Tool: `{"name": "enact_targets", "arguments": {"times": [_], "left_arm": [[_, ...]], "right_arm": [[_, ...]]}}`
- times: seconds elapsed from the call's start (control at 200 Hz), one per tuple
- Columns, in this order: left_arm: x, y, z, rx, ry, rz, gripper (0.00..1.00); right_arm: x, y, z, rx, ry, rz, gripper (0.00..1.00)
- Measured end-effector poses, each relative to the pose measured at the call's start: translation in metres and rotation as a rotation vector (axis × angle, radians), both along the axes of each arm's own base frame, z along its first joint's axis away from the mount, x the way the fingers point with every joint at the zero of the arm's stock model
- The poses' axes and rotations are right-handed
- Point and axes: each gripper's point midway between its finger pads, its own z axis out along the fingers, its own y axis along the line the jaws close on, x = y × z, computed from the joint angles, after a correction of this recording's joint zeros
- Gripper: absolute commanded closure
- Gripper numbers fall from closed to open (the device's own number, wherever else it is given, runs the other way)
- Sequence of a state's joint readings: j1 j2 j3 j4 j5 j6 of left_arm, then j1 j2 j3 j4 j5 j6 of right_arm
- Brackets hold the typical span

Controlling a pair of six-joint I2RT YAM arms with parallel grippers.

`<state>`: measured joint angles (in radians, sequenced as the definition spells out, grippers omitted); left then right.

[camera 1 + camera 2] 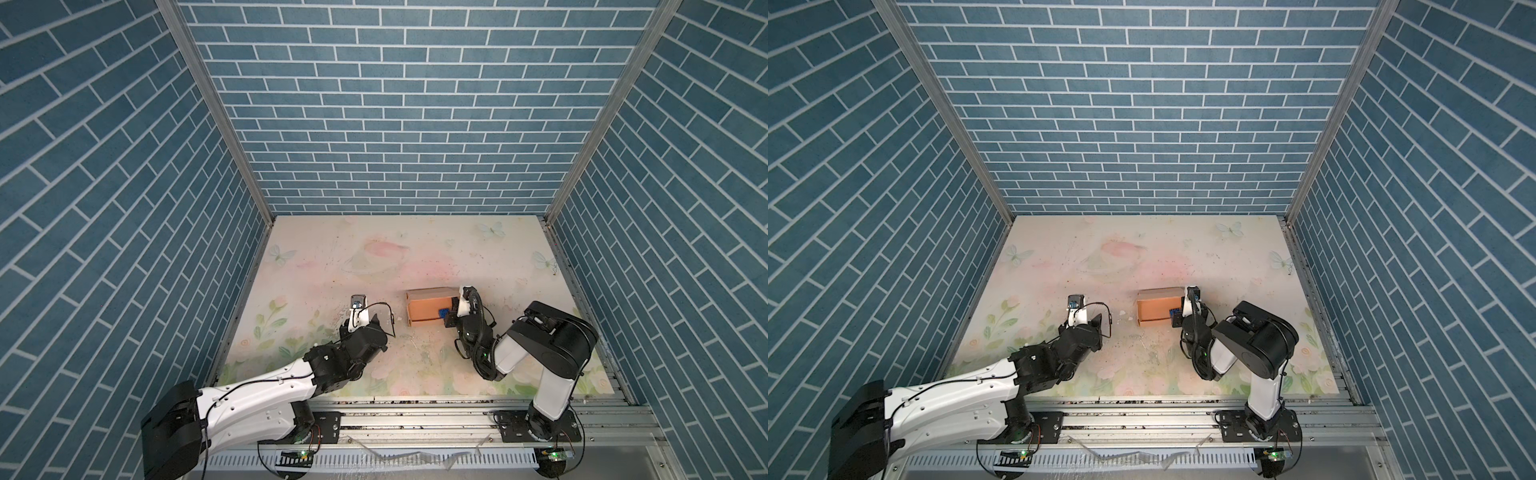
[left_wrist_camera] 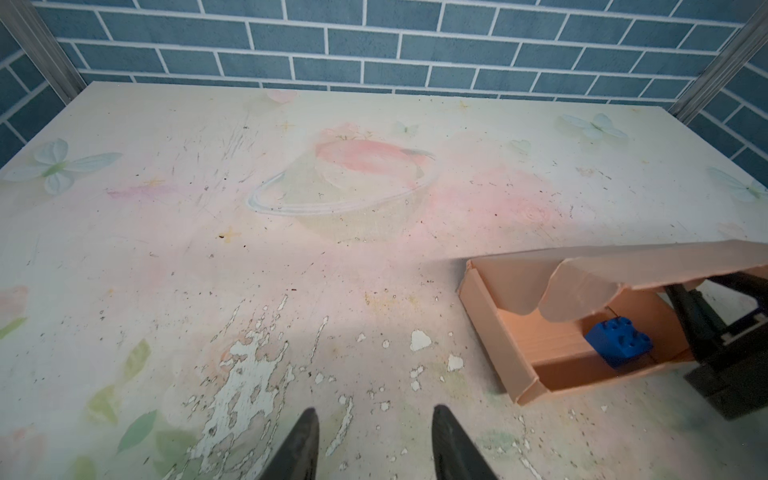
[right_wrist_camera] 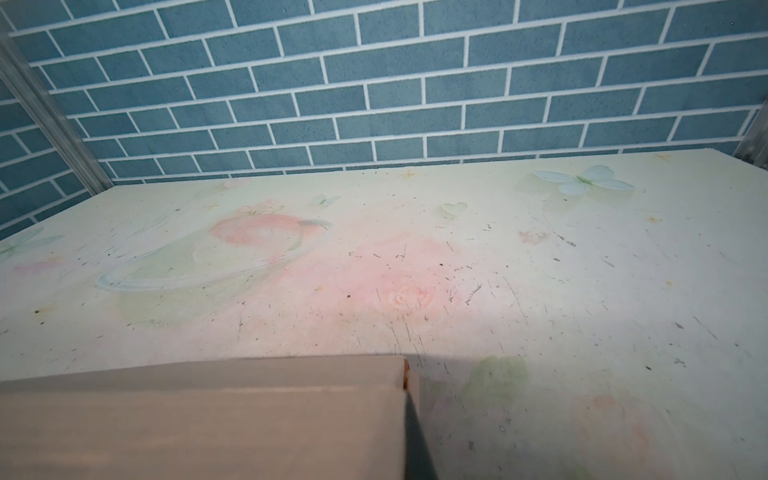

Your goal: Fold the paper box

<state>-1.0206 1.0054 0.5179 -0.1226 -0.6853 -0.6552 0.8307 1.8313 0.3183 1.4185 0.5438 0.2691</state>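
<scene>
On the flowered table point(image 2: 291, 270), a little past its middle toward 3 o'clock, sits the paper box point(image 1: 430, 309), and from where I stand most of the folding looks done. In the left wrist view the tray is up: the side walls of the paper box point(image 2: 490, 328) stand square, and a small blue brick point(image 2: 619, 343) lies on the floor inside.

The lid hinges along the 12 o'clock side and hangs slanted over the tray, not shut. Its rounded front flaps dangle above the opening, clear of the 6 o'clock wall, so you can look in under them.

The right gripper point(image 2: 681, 303) is at the box's 3 o'clock end, with its jaws closed. They seem to pinch the lid's edge there, though the contact itself is hidden under the cardboard. The right wrist view shows only the lid's top point(image 3: 208, 415) and one dark finger along its edge.

The left gripper point(image 2: 374, 415) is well off toward 9 o'clock of the box, over bare table. Its jaws are parted about halfway and hold nothing.

What is left, I'd say, is the closing. The lid has to be pressed flat and the front flaps tucked inside the 6 o'clock wall. The free left gripper would likely have to steady the tray for that, since thin card could skid or buckle.
</scene>
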Motion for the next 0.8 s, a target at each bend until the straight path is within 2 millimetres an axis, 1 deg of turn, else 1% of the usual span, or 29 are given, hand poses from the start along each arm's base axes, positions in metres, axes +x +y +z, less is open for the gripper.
{"name": "enact_targets", "arguments": {"times": [0.145,0.31,0.49,0.675,0.705,0.77,0.8], "left_arm": [[0.008,-0.004,0.005,-0.001,0.020,0.009,0.54],[0.017,0.001,0.004,0.012,0.050,0.035,0.54],[0.022,0.009,0.012,0.014,0.063,0.067,0.54],[0.021,0.024,0.006,0.044,0.109,0.103,0.53],[0.020,0.026,0.004,0.049,0.118,0.105,0.54],[0.019,0.028,0.003,0.058,0.131,0.110,0.53],[0.019,0.029,0.002,0.062,0.135,0.111,0.53]], "right_arm": [[-0.002,0.008,-0.001,0.000,0.002,0.046,1.00],[-0.003,0.020,-0.002,0.003,0.006,0.106,1.00],[0.000,0.047,-0.001,0.013,0.013,0.190,1.00],[-0.001,0.081,0.000,-0.003,0.011,0.279,1.00],[-0.002,0.084,0.000,-0.004,0.012,0.290,0.97],[-0.004,0.089,0.000,-0.008,0.013,0.310,0.86],[-0.006,0.090,-0.004,-0.018,0.026,0.322,0.80]]}}
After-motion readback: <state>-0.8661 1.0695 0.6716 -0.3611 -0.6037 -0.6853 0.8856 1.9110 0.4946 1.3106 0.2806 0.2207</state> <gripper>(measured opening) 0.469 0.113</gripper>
